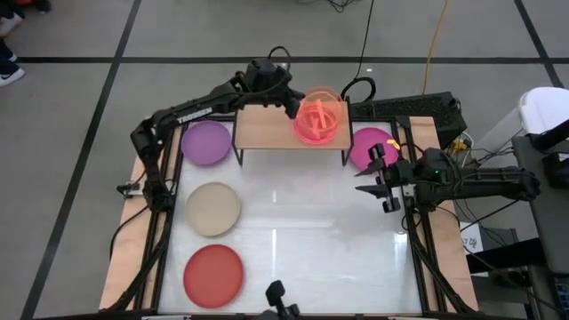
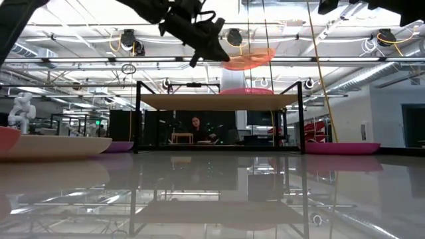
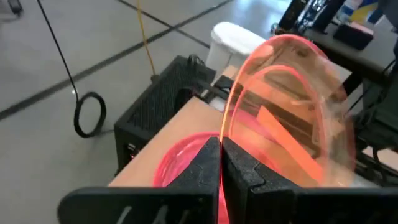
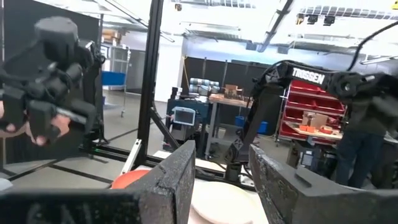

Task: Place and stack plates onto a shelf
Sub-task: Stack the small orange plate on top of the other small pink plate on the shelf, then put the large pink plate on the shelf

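Pinching the rim of a small see-through orange plate (image 1: 318, 121), left gripper (image 1: 291, 108) fully shut on that thin edge, plate tilted and raised above the right half of the wooden shelf (image 1: 267, 130) at the far side of the table (image 1: 302, 240). Directly below, on the shelf board, a small pink plate (image 3: 186, 158) lying flat, ready to take the orange one on top. Likely light, stiff and slick plastic, so prone to swivel or slip in an edge-only grip; best held at the rim as now, kept level before release. Little spare room on the shelf: board about two plates wide, right edge close beside the pink plate, thin black legs at each corner. Right gripper (image 1: 380, 182) waiting with fingers partly open and holding nothing, near the table's right edge, just beside a magenta plate (image 1: 366, 145). On the left of the table, well apart from the shelf's working side: purple plate (image 1: 206, 142) far, beige plate (image 1: 212, 208) in the middle, red plate (image 1: 213, 273) near. Open table in the centre, free for arm travel.
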You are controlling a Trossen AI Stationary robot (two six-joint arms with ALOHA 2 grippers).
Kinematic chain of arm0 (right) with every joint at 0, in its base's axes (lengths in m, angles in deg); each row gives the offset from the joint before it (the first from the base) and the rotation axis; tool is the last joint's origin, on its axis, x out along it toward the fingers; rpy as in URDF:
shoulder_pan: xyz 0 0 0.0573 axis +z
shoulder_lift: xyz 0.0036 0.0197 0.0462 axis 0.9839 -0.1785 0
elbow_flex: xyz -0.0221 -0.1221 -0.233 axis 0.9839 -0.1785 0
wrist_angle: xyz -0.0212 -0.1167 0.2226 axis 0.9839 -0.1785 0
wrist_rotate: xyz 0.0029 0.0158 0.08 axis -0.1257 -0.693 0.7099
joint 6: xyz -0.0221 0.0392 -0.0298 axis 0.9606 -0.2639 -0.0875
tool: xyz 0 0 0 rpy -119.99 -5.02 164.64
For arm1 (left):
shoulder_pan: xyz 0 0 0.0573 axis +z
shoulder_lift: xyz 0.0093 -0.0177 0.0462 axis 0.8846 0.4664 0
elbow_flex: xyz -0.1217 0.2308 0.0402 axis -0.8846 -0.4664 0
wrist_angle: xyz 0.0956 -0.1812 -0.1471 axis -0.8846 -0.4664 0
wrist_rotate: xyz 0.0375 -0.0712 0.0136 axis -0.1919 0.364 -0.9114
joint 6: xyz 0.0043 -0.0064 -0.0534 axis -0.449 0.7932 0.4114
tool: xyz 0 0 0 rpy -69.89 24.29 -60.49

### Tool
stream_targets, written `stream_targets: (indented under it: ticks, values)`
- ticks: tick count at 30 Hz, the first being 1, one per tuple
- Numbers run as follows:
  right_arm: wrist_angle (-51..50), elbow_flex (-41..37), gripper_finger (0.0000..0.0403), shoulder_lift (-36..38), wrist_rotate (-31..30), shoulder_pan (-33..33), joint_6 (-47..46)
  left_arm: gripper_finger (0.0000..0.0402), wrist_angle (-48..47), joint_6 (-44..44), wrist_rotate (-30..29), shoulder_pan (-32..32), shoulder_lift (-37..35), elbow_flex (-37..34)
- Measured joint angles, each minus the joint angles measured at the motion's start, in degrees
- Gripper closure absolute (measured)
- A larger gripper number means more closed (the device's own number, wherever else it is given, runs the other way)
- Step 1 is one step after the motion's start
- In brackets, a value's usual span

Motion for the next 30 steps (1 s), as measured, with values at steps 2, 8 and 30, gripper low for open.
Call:
stream_targets:
  ticks: [2,8,30]
  values:
    - [0.0,0.0,0.027,0.02,-0.02,0.0,-0.02,0.039,-0.09,0.39,0.36,0.18,1.25,0.01]
    - [-0.74,0.0,0.027,-0.02,-0.02,0.0,-0.39,0.0383,1.23,0.77,0.25,0.19,3.17,-0.08]
    - [-2.8,0.0,0.027,-0.02,-0.04,-0.01,-0.24,0.0232,0.32,-1.48,1.71,0.4,-1.78,-0.06]
